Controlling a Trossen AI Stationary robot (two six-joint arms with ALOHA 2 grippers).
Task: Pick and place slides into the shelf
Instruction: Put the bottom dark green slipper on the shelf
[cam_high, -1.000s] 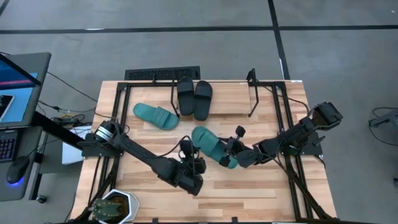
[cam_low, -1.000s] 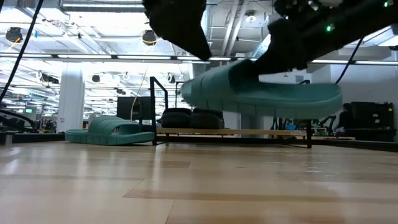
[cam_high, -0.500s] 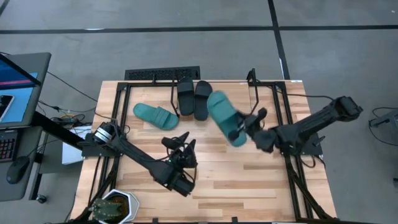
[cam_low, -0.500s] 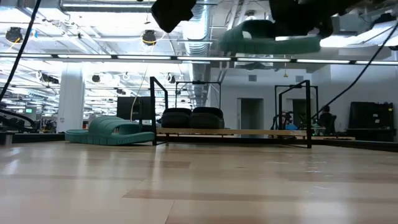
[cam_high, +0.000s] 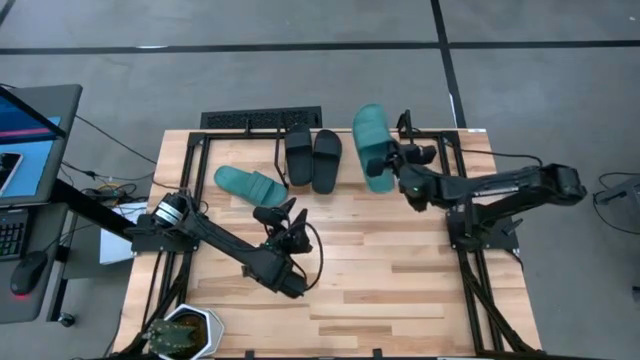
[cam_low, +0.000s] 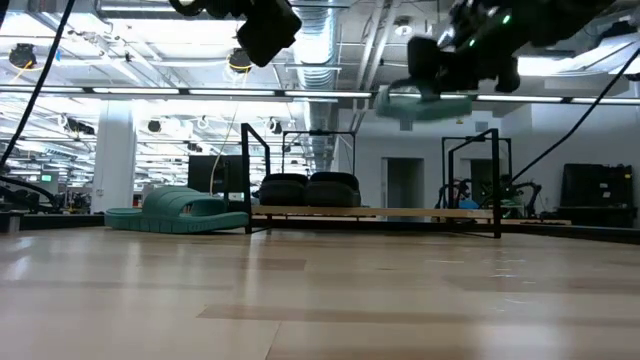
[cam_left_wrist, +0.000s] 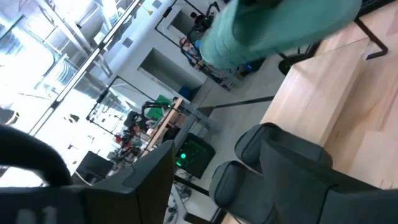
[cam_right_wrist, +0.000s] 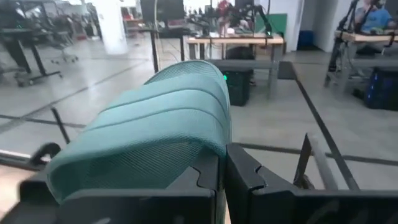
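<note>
My right gripper (cam_high: 392, 165) is shut on a teal slide (cam_high: 371, 146), held high over the shelf's right half near its right post (cam_high: 405, 150); the low view shows that slide (cam_low: 425, 102) well above the shelf (cam_low: 375, 212). Two black slides (cam_high: 313, 158) lie side by side, soles down, on the shelf's left half. The other teal slide (cam_high: 250, 186) lies sole down on the table left of the shelf. My left gripper (cam_high: 283, 222) is open, raised over the table's middle, holding nothing. My right gripper holds the teal slide near its near end (cam_high: 381, 178), coming level from the table's right, fingers across its length. In the right wrist view the ribbed strap (cam_right_wrist: 155, 121) rises just beyond the shut fingers (cam_right_wrist: 249, 180) and hides the pinched part. The slide is lifted clear, roughly level.
A black slotted grille (cam_high: 262, 120) lies just past the table's far edge. A potted plant (cam_high: 185, 330) stands at the near left corner, and a laptop (cam_high: 30, 140) sits off the left side. Bare wood (cam_high: 390, 270) spreads over the near half.
My right gripper has carried the teal slide from the table's middle up and toward the far edge, turning it until it lies lengthwise from near to far above the shelf. My left gripper has drawn back toward the left and far side, away from that slide.
</note>
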